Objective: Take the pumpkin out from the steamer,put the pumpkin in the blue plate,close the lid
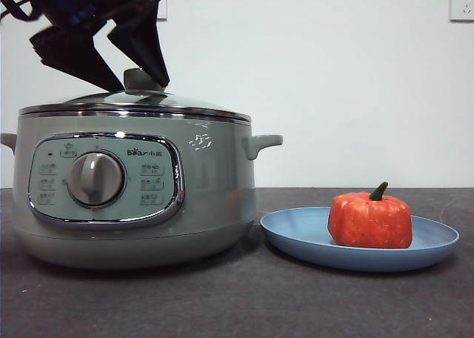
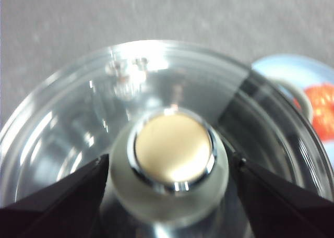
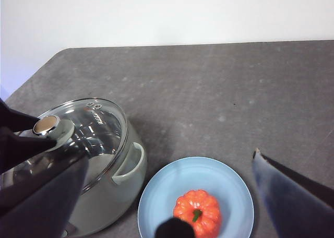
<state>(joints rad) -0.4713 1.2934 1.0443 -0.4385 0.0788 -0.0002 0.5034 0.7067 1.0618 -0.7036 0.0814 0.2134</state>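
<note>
Lid seated on the steamer, pumpkin already on the blue plate

The lid [image 1: 137, 101] sits on the steamer [image 1: 133, 197]; our left pincer [image 2: 169, 167] stands spread either side of its knob [image 2: 173, 152], so we should lift straight up without dragging it. The pumpkin [image 3: 197, 212] rests in the blue plate [image 3: 229, 183] beside the steamer. Only the right wrist view shows our right pincer [image 3: 177, 196] hanging spread above the plate.

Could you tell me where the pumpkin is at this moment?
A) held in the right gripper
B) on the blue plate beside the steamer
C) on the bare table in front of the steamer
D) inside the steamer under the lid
B: the pumpkin sits upright on the blue plate, apart from the steamer.
</note>
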